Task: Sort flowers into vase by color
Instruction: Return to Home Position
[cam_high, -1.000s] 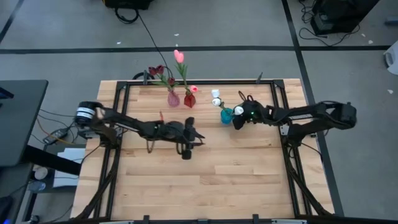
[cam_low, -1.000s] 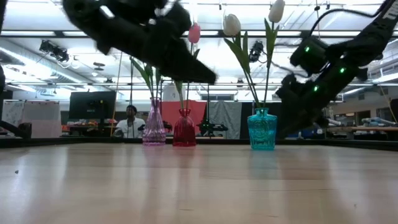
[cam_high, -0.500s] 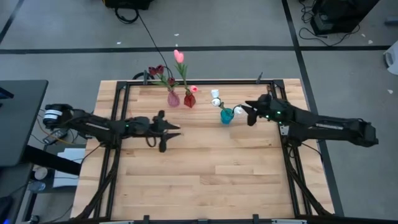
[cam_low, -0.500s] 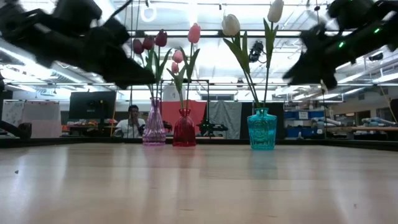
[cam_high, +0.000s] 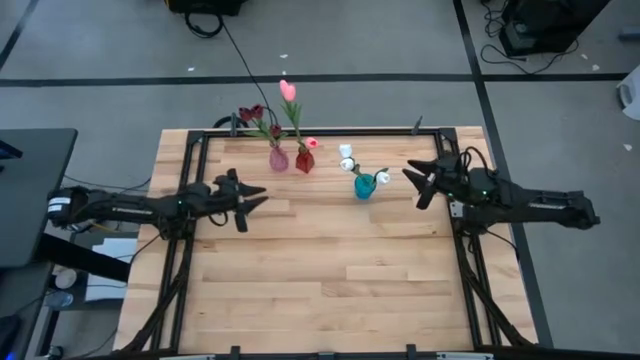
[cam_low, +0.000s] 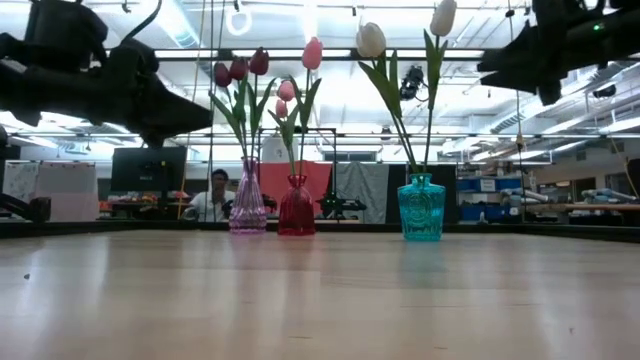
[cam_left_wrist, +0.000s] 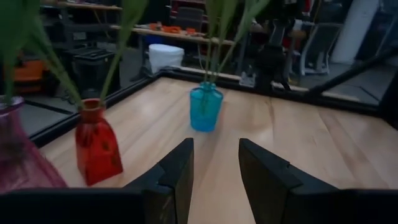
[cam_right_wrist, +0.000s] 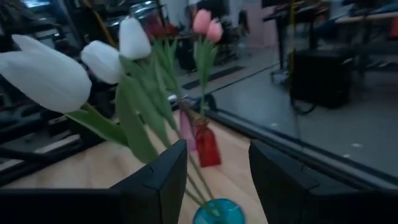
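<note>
Left gripper (cam_high: 253, 200) hangs above the table (cam_high: 330, 290), its fingers (cam_left_wrist: 177, 177) apart with nothing between them. Nearest ahead of it stands the pink vase (cam_high: 278, 158), with the red vase (cam_high: 305, 160) just beside that. The blue vase (cam_high: 364, 186) is farther out, between the two grippers. From this wrist the pink vase is cut off by the frame edge, and only green stems show above the vases; the flower heads are out of frame.

Right gripper (cam_high: 415, 187) hovers near the blue vase on its other side, fingers (cam_right_wrist: 158, 180) likewise spread and empty. Its wrist view is crowded by the white tulips (cam_right_wrist: 43, 71) rising from the blue vase, of which only the rim shows. Past them stand the pink tulips (cam_right_wrist: 205, 23) in the red vase, and the pink vase behind it is hard to make out.

The low view shows the maroon tulips (cam_low: 240, 70) in the pink vase. Both arms are dark shapes cut off at the top, and a person (cam_low: 212, 190) is beyond the table.
</note>
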